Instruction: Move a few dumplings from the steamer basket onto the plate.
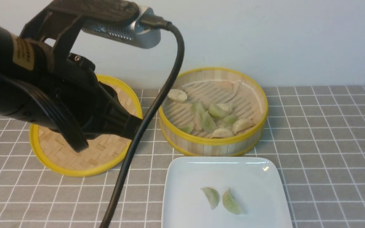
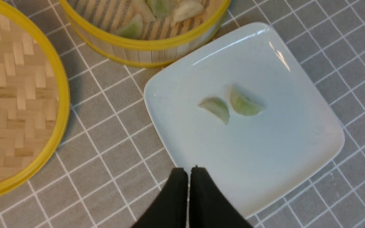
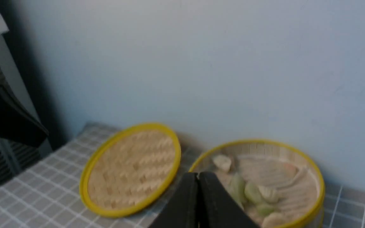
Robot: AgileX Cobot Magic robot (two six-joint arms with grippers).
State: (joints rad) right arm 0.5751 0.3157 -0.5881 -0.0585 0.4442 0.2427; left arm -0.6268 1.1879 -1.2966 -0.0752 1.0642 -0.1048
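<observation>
The steamer basket (image 1: 214,141) stands at the back of the table with several green and cream dumplings (image 1: 208,122) in it. In front of it lies the white plate (image 1: 255,177), carrying two green dumplings (image 1: 211,197) (image 1: 231,202) side by side. My left gripper (image 1: 138,125) hovers left of the basket, shut and empty. In the left wrist view it (image 2: 188,169) hangs above the plate's (image 2: 280,142) edge, clear of the two dumplings (image 2: 215,107). My right gripper (image 3: 198,173) is shut with nothing in it, high up and facing the basket (image 3: 318,190). The right arm is out of the front view.
A flat woven lid (image 1: 100,158) with a yellow rim lies left of the basket, partly behind my left arm. A black cable (image 1: 147,117) hangs from the left wrist down across the table. A grey checked cloth (image 1: 328,142) covers the table, and a pale wall stands close behind.
</observation>
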